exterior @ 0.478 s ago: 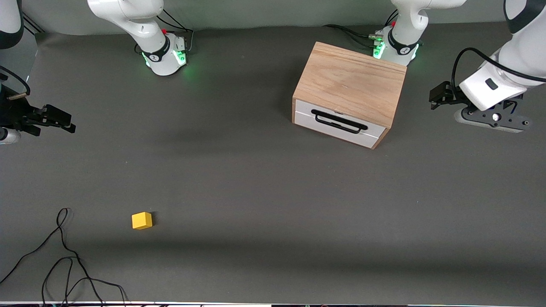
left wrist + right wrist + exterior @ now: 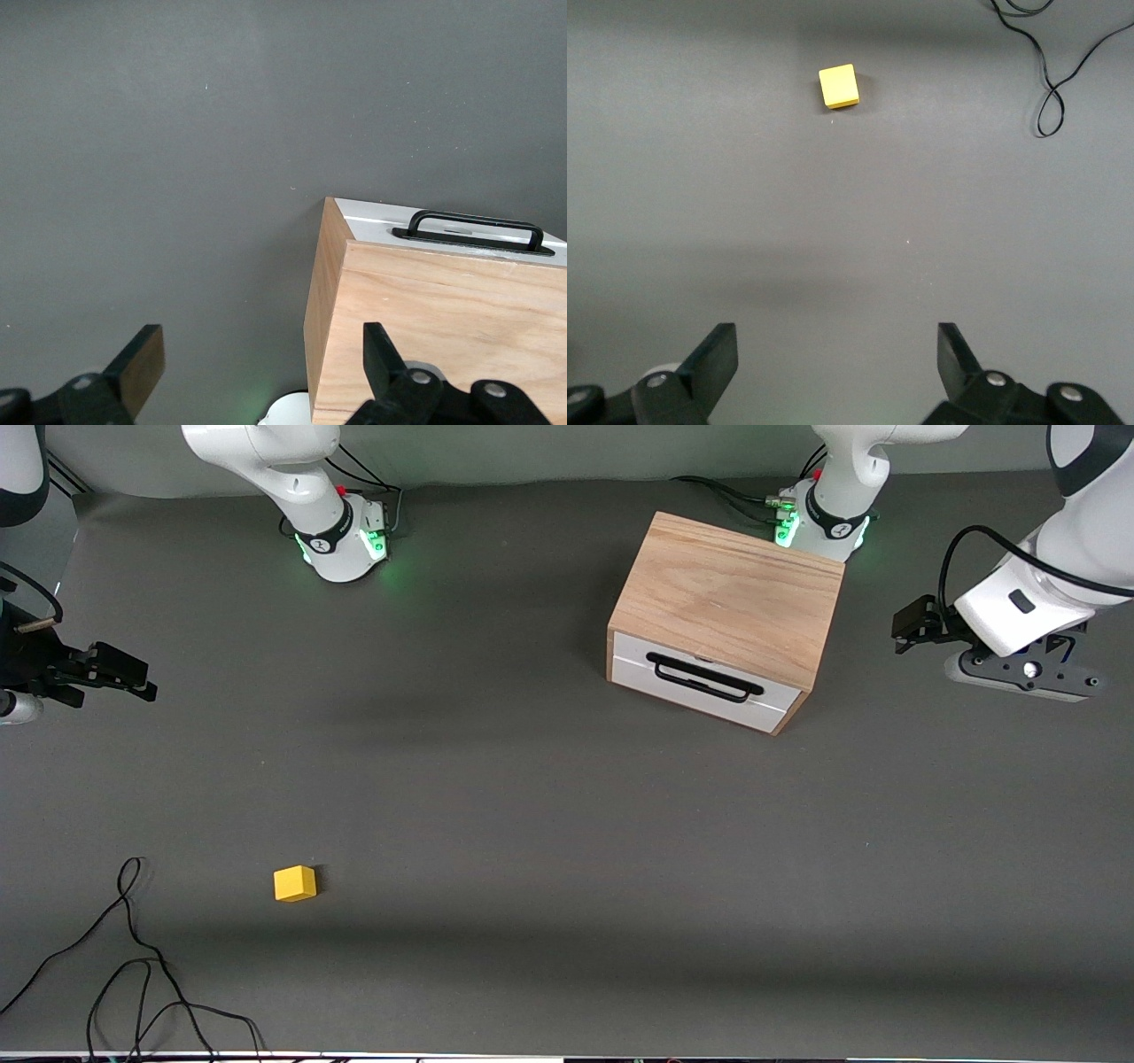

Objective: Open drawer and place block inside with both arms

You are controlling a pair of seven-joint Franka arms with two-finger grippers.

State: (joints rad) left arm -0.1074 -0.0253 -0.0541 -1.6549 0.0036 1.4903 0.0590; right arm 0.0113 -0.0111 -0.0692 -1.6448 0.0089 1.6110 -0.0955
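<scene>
Drawer (image 2: pixel 700 679) shut flush in oak cabinet (image 2: pixel 726 598), toward left arm's end of table, black bar handle (image 2: pixel 704 677) untouched. Block (image 2: pixel 294 883) on bare table, well apart from cabinet, toward right arm's end and nearer front camera, beside loose black cable (image 2: pixel 133 957). Left gripper (image 2: pixel 257 376) up in air over table just beside cabinet's end, fingers wide apart, holding nothing. Right gripper (image 2: pixel 833 367) over table at right arm's end, fingers (image 2: pixel 713 354) spread too, block well ahead of it in right wrist view. Against half a second ago: left wrist, right gripper, cabinet and block unmoved. Judged: task barely begun, both arms still at rest; block grab by right gripper comes first.
</scene>
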